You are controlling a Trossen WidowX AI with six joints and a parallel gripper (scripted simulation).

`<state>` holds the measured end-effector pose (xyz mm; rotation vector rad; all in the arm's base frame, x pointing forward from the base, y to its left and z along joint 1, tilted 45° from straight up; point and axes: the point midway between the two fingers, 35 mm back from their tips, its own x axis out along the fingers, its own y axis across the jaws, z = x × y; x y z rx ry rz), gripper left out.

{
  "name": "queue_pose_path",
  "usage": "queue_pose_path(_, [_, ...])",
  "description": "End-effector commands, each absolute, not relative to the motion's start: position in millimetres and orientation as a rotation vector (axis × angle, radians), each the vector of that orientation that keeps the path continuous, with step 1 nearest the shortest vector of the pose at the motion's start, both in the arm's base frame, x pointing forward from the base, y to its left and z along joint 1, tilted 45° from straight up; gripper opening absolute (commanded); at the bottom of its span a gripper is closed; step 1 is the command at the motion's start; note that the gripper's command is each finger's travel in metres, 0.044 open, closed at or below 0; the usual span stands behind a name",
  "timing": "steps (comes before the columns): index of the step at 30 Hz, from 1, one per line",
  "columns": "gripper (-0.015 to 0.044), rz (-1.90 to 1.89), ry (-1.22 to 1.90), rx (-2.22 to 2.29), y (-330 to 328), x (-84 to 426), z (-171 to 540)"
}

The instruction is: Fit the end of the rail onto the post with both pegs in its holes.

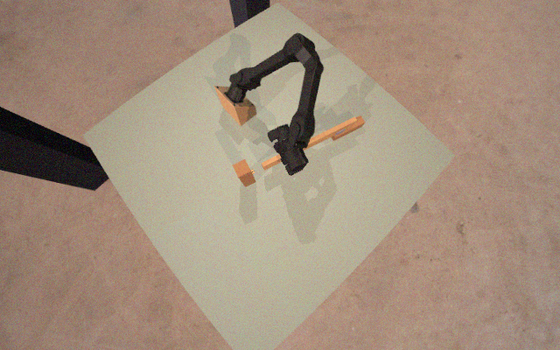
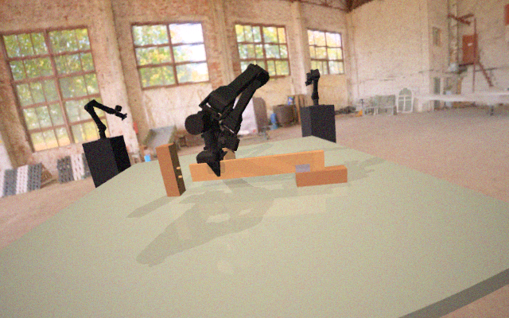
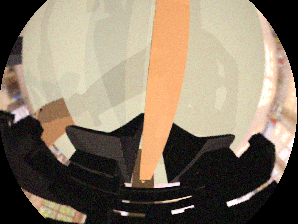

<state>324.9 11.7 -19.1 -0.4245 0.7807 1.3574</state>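
The bed rail [image 1: 321, 139] [image 2: 262, 164] [image 3: 169, 65] slopes slightly down toward its near end, which is raised off the table. Its far end is at the grey bracket [image 2: 303, 168] on the footboard block [image 2: 322, 177] [image 1: 346, 133]. The post [image 1: 244, 173] [image 2: 169, 171] [image 3: 136, 167] stands upright in front of the near end. Two pegs [image 2: 179, 172] show on the post, with a small gap between them and the rail. The rail's end holes are not visible. My gripper [image 2: 216, 168] [image 3: 150, 116] is shut on the rail close to its near end, one finger on each side.
The wooden base block [image 1: 237, 109] [image 3: 55, 120] of my arm stands beside the rail, on the post's side. Dark pedestals [image 2: 107, 159] [image 2: 318, 121] carrying other arms stand beyond the table [image 1: 214, 245] [image 2: 290, 246]. Shadows fall across the table around the post and rail.
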Motion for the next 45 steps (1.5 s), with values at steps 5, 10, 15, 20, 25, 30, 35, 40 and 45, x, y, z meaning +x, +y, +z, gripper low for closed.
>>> queue_pose_path(5, [0.0000,1.339,0.768,-0.431,3.5,329.6,-11.7])
queue_pose_path(10, [0.0000,1.339,0.769,-0.431,3.2,329.5,-11.4])
queue_pose_path(15, [0.0000,1.339,0.768,-0.431,5.0,329.4,-13.1])
queue_pose_path(20, [0.0000,1.339,0.768,-0.431,6.9,329.0,-14.8])
queue_pose_path(25, [0.0000,1.339,0.768,-0.431,8.9,328.0,-16.5])
queue_pose_path(30, [0.0000,1.339,0.768,-0.430,9.5,326.8,-16.6])
queue_pose_path(35, [0.0000,1.339,0.768,-0.430,8.0,325.7,-14.7])
queue_pose_path(40, [0.0000,1.339,0.769,-0.431,6.4,325.1,-13.0])
queue_pose_path(45, [0.0000,1.339,0.769,-0.431,6.3,325.0,-12.8])
